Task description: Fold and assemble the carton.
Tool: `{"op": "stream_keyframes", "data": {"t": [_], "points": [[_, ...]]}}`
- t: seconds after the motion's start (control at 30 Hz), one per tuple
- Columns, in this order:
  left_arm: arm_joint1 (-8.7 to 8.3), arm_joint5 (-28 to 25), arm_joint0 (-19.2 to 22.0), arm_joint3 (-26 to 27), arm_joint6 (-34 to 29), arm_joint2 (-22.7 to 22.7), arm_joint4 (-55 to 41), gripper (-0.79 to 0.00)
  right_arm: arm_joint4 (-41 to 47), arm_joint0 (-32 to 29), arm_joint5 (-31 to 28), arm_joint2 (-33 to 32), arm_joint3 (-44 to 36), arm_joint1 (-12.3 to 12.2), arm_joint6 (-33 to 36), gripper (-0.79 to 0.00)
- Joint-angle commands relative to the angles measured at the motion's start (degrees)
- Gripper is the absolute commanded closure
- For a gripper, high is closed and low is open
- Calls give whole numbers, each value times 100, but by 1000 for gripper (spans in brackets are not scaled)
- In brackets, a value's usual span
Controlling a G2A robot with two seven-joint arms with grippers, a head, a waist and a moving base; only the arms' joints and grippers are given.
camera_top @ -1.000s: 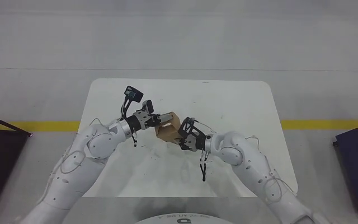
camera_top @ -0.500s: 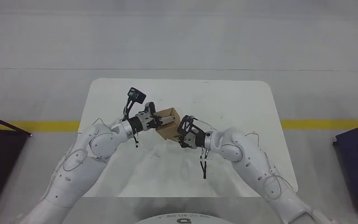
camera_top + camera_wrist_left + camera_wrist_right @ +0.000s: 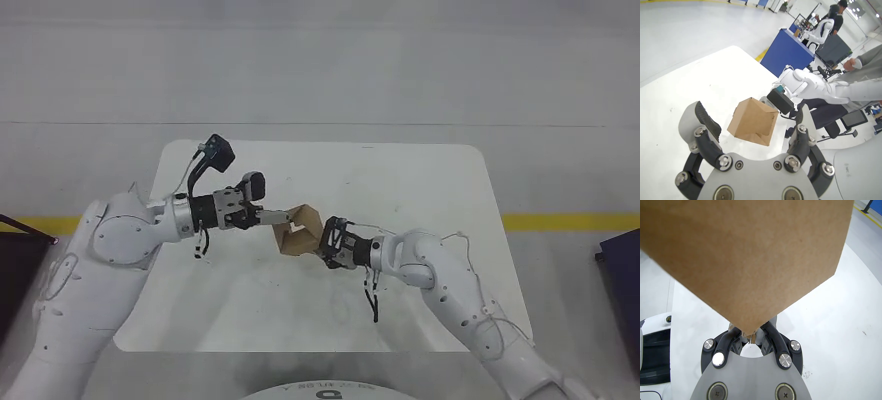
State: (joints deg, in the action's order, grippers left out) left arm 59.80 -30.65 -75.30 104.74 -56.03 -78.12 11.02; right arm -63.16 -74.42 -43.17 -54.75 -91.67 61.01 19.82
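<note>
We see the brown cardboard carton (image 3: pixel 751 121) over the middle of the white table (image 3: pixel 420 180), with the right end effector (image 3: pixel 749 335) clamped on one of its corners. The left end effector (image 3: pixel 262 200), fingers spread apart, faces it head-on: the carton lies straight ahead, just beyond the fingertips, untouched. The left wrist view shows a loose flap on the facing end. The right wrist view shows the pinch itself under a plain panel.
</note>
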Motion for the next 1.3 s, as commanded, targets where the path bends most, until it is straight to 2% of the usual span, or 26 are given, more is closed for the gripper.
{"op": "stream_keyframes", "data": {"t": [0.0, 0.13, 0.2, 0.3, 0.53, 1.2, 1.23, 1.27], "points": [[-48, 229, 160, -15, -566, -60, 145, -785, -58, 3, -57, 16, -8, -3, -28, 0], [-75, 733, 370, -157, -910, -46, -145, -785, -155, -2, -105, 41, -27, -8, -81, 0], [-102, 775, 479, -163, -1185, 36, 209, -785, -168, -17, -100, 41, -26, -11, -118, 0], [-102, 843, 565, -260, -1188, 219, 413, -785, -195, -42, -96, 43, -27, -16, -149, 0], [-61, 717, 780, -525, -1119, 757, 384, -785, -179, -60, -50, 64, -17, -18, -126, 0], [-57, 603, 1185, -944, -1241, 1456, 484, -785, -257, -57, 24, 92, -126, -33, -38, 0], [-57, 592, 1196, -959, -1231, 1476, 454, -773, -252, -62, 23, 92, -133, -34, -40, 0], [-59, 574, 1214, -970, -1229, 1490, 451, -631, -257, -64, 15, 94, -138, -35, -36, 0]]}}
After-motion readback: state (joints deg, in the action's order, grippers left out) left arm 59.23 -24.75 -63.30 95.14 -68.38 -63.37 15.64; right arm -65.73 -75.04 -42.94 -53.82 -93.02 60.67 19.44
